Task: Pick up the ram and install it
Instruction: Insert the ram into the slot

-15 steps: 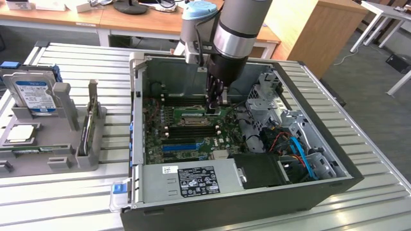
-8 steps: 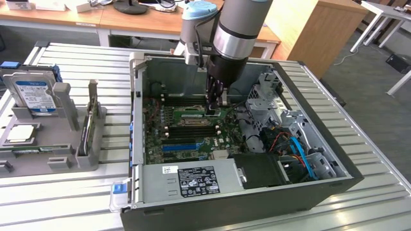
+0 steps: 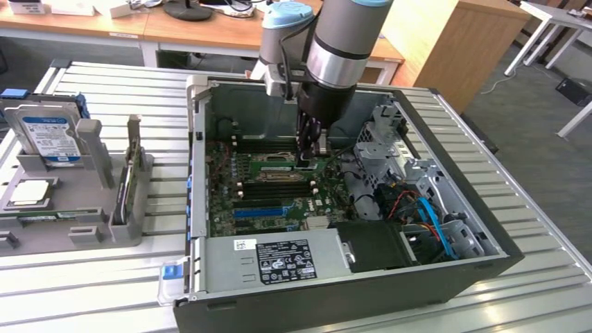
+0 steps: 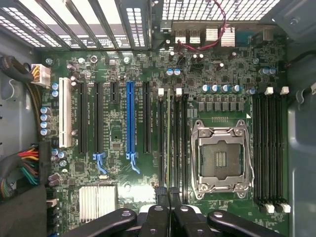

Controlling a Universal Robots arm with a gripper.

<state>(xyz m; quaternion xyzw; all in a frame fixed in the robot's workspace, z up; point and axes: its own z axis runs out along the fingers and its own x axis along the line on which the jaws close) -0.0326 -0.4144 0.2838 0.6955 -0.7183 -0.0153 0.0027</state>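
The ram [image 4: 169, 138] is a thin green stick seen edge-on. It stands lined up in a black memory slot beside the CPU socket [image 4: 221, 157]. My gripper [image 4: 167, 193] is shut on its near end, with the two dark fingertips [image 4: 160, 193] pressed against either side. In the exterior view the gripper [image 3: 311, 154] reaches down into the open computer case. It touches the green ram [image 3: 277, 165], which lies along the slots. How deep the ram sits in the slot I cannot tell.
A blue expansion slot [image 4: 130, 118] and black slots lie beside the ram. More empty memory slots [image 4: 269, 148] are past the socket. Case walls, the power supply [image 3: 277, 260] and the drive cage [image 3: 389, 149] hem in the arm. A grey rack holding a hard drive [image 3: 46, 139] stands at the exterior view's left.
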